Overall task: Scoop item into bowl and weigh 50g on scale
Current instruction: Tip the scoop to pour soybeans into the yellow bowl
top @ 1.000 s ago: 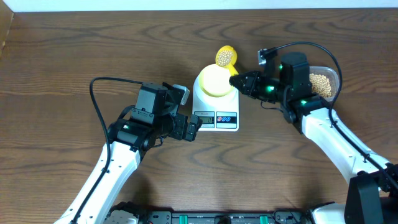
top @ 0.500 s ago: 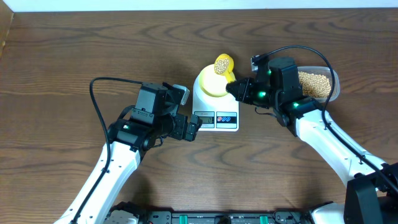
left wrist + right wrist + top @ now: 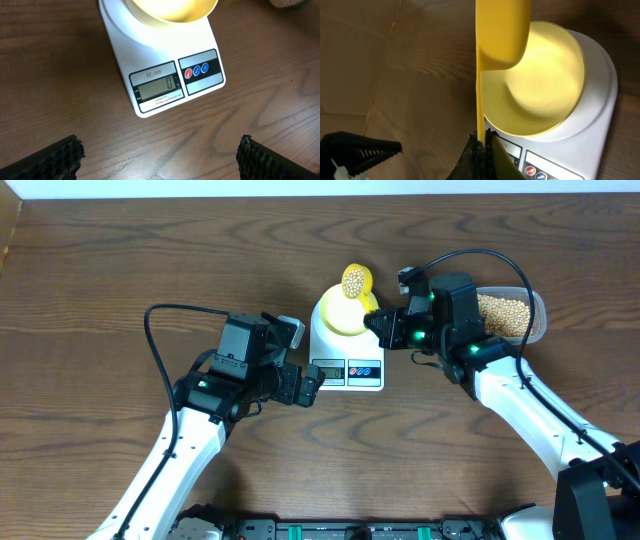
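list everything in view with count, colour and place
table: one, brown wood, under everything
scale: one, white, mid-table, display reads 0
bowl: one, pale yellow, on the scale, empty
scoop: one, yellow, above the bowl's far edge, loaded
beans: many, tan, in the tub and the scoop
tub: one, clear, right of the scale
left gripper: one, black, open, by the scale's front-left corner
right gripper: one, black, shut on the scoop handle
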Action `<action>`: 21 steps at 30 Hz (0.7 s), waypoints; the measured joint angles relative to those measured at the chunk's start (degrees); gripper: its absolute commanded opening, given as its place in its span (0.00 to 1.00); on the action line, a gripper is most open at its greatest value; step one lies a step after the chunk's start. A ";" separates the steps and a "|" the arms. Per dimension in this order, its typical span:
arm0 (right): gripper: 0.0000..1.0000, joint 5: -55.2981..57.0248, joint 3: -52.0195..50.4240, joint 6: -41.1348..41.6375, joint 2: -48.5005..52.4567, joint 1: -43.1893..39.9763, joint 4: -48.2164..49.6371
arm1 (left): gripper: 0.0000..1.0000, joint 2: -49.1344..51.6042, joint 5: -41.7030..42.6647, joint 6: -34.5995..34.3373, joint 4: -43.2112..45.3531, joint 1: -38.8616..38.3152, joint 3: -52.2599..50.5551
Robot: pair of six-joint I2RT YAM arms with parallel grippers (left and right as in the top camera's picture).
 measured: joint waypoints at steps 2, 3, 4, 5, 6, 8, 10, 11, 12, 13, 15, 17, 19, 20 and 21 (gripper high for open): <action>0.01 0.09 0.00 -1.20 0.00 0.00 -1.27 | 1.00 0.00 0.00 0.00 0.00 0.00 0.00; 0.01 0.13 0.00 -2.10 0.00 0.00 -2.25 | 1.00 0.00 0.00 0.00 0.02 0.00 0.00; 0.01 0.26 0.00 -2.60 0.00 0.00 -2.89 | 1.00 0.00 -0.02 0.00 0.02 0.00 0.00; 0.01 0.55 0.00 -3.50 0.00 0.00 -3.65 | 1.00 0.00 0.00 0.00 0.00 0.00 0.00; 0.01 0.61 0.00 -3.76 0.00 0.00 -3.89 | 1.00 0.00 0.00 0.00 0.02 0.00 0.00; 0.01 0.98 0.00 -4.55 0.00 0.00 -4.09 | 1.00 0.00 0.00 0.00 0.02 0.00 0.00; 0.01 1.27 0.00 -5.38 0.00 0.00 -4.22 | 1.00 0.00 0.00 0.00 0.00 0.00 0.00; 0.01 1.36 0.00 -5.57 0.00 0.02 -4.26 | 1.00 0.00 0.00 0.00 0.02 0.00 0.00; 0.01 1.64 0.00 -6.14 0.00 0.13 -4.61 | 1.00 0.00 0.00 0.00 0.02 0.00 0.00; 0.01 2.58 0.00 -6.84 0.00 0.61 -5.49 | 1.00 0.00 0.00 0.00 0.02 0.00 0.00; 0.01 3.89 0.00 -7.76 0.00 1.53 -6.12 | 1.00 0.00 0.00 0.00 0.02 0.00 0.00; 0.01 5.11 0.00 -8.57 0.00 2.49 -6.32 | 1.00 0.00 0.00 0.00 0.02 0.00 0.00; 0.01 6.78 0.00 -9.38 0.00 3.69 -6.32 | 1.00 0.00 0.00 0.00 0.02 0.00 0.00; 0.01 7.15 0.00 -9.55 0.00 3.91 -6.32 | 1.00 0.00 0.00 0.00 0.02 0.00 0.00; 0.01 7.61 0.00 -9.68 0.00 4.15 -6.34 | 1.00 0.00 0.00 0.00 0.02 0.00 0.00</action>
